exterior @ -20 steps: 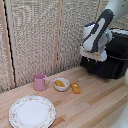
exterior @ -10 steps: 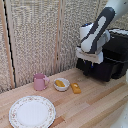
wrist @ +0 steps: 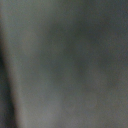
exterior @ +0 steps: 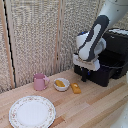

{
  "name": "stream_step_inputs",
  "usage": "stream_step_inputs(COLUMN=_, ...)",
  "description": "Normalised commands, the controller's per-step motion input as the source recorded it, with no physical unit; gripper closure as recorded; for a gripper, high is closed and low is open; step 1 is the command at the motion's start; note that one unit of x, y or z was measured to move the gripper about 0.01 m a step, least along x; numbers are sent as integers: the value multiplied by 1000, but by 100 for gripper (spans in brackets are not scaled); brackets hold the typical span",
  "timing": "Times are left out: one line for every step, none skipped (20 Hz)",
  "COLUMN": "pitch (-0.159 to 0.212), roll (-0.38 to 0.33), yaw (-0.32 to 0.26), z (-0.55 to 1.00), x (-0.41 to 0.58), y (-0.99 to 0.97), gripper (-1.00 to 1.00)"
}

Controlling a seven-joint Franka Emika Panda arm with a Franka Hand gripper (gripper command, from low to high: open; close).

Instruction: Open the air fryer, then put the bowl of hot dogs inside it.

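Since my wrist view is just a grey-green blur right now, I'm going off the exterior view alone, left to right. Nearest the camera on the exterior view's left sits a big floral-rimmed plate [exterior: 32,111] on the wooden table [exterior: 95,107]. Behind it, closer to the woven screen [exterior: 35,40], there's a pink mug [exterior: 39,81]. Just beside the mug is the small white bowl filled with hot dogs [exterior: 61,84], upright on the table with orange-yellow pieces in it. A loose yellow-orange chunk [exterior: 75,88] lies on the wood just past the bowl, not touching it as far as I can see.

Then comes my arm [exterior: 95,37], white and grey, reaching down in front of the air fryer [exterior: 111,60], the big black box at the exterior view's right. The gripper [exterior: 84,76] hangs low at the fryer's front corner, dark against dark, so I honestly can't tell whether the fingers are apart or closed, or whether they're on anything. The handle isn't something I can pick out; the arm and the black front blend together there. The bowl is well apart from the gripper, nothing holding it.

No brand names or writing readable anywhere, everything's too small and soft.
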Motion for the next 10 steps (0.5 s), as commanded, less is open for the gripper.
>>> stream_step_inputs(pitch=-7, roll=1, yaw=16, z=0, x=0, y=0, gripper=100)
stream_step_inputs(pitch=-31, roll=2, yaw=0, z=34, x=0, y=9, gripper=-100)
stream_step_inputs(pitch=-30, roll=4, yaw=-3, z=143, x=0, y=34, gripper=-100)
stream_step_inputs(pitch=-13, roll=0, yaw=-30, z=209, x=6, y=46, gripper=-100)
stream_step_inputs(pitch=0, roll=9, yaw=-28, z=334, x=0, y=0, gripper=-100)
stream_step_inputs(pitch=0, roll=0, yaw=-20, z=497, x=0, y=83, gripper=-100)
stream_step_inputs(pitch=0, roll=0, yaw=-20, z=566, x=20, y=80, gripper=-100)
stream_step_inputs(pitch=0, roll=-9, yaw=-12, z=629, x=0, y=126, gripper=-100)
stream_step_inputs(pitch=0, roll=-43, yaw=0, z=709, x=0, y=74, gripper=-100)
stream_step_inputs(pitch=0, roll=-42, yaw=-2, z=694, x=0, y=66, gripper=-100)
